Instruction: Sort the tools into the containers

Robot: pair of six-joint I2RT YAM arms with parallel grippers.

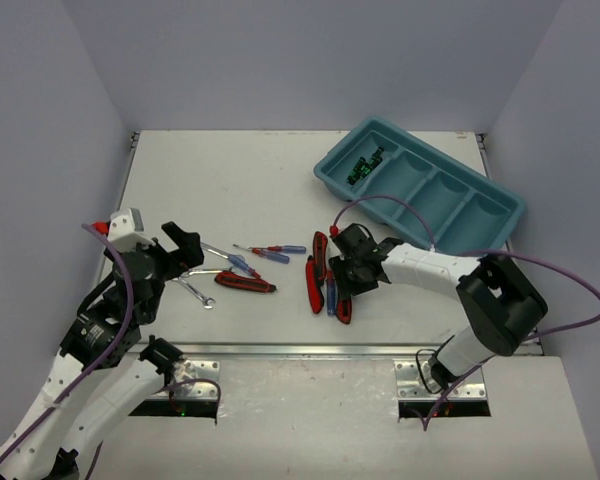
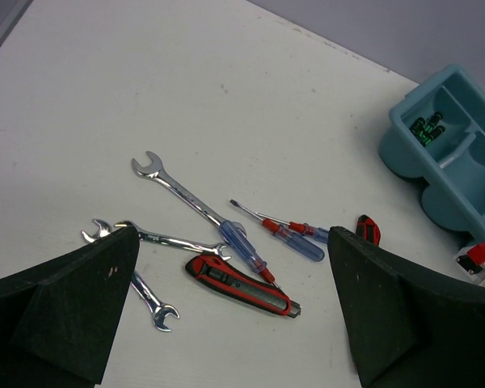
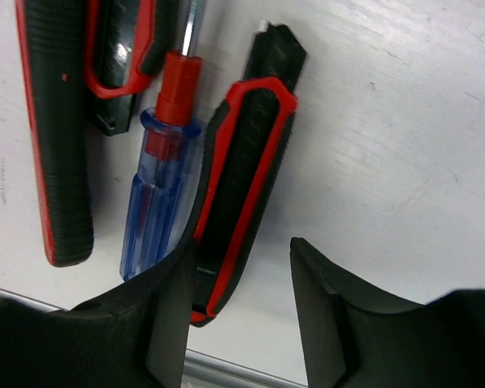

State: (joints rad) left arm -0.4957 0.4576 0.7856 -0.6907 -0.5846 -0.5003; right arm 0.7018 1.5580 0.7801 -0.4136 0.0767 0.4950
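The teal tray (image 1: pixel 500 222) sits at the back right; small black-and-green batteries (image 1: pixel 363 165) lie in its leftmost compartment. My right gripper (image 1: pixel 344 282) is low over a cluster of red-and-black knives (image 1: pixel 313 285) and a blue-and-red screwdriver (image 1: pixel 331 298). In the right wrist view it (image 3: pixel 241 311) is open, straddling one knife's end (image 3: pixel 244 162); the left finger touches it, the right stands apart. My left gripper (image 1: pixel 185 252) is open and empty above a knife (image 2: pixel 242 283), silver wrenches (image 2: pixel 178 187) and three blue-and-red screwdrivers (image 2: pixel 295 240).
The tray's other three compartments (image 1: pixel 450 200) hold nothing I can see. The table's metal front edge (image 1: pixel 310 350) runs just in front of the right gripper's knives. Grey walls close in the table on the left, back and right.
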